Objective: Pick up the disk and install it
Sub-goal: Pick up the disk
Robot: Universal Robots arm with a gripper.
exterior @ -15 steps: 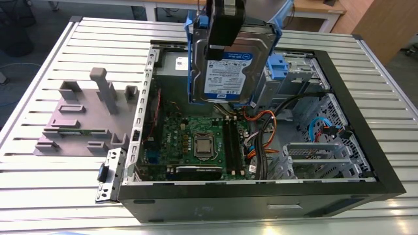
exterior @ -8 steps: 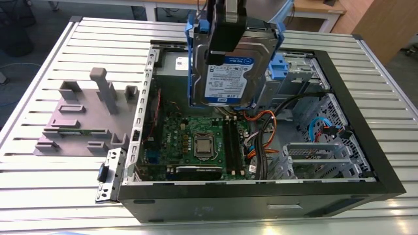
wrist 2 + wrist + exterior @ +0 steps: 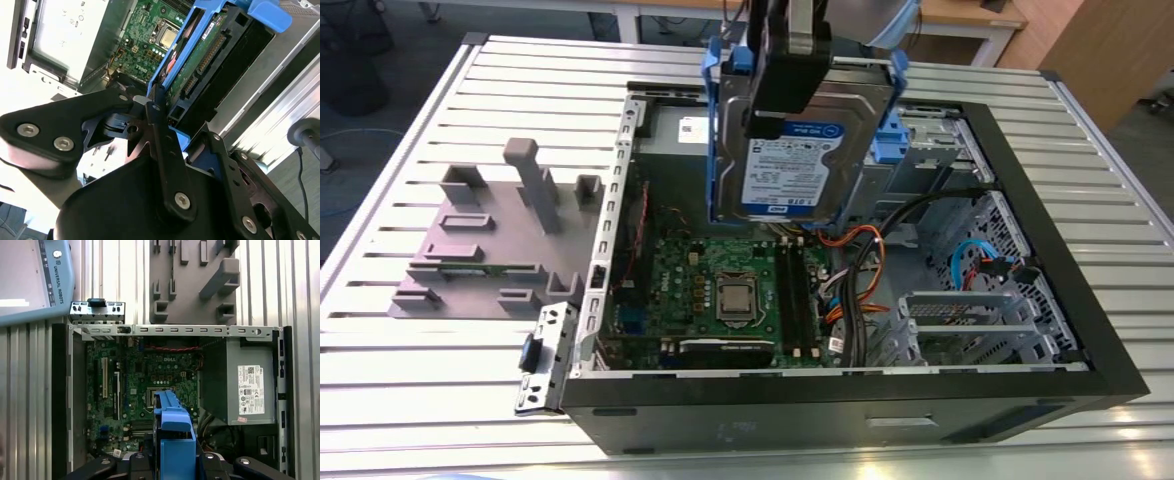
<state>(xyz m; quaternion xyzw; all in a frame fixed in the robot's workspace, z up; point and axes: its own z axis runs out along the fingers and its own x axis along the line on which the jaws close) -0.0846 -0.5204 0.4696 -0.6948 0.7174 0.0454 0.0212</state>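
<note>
I have the pincer (image 3: 786, 95) clamped on the upper edge of the disk (image 3: 795, 160). In the second wrist view one black finger (image 3: 161, 140) lies pressed against the side of the drive, next to its blue rails (image 3: 172, 50). The disk hangs on edge, its white-and-blue label facing the exterior view. It sits in the air over the open computer case (image 3: 854, 405), with its lower edge above the far part of the motherboard (image 3: 727, 275). In the first wrist view, the rails (image 3: 172, 440) stand over the board with the power supply (image 3: 247, 385) off to one side. Toward the exterior view's left, outside the case, the grey slotted holder (image 3: 487, 235) rests on the slatted metal table (image 3: 414, 390).
</note>
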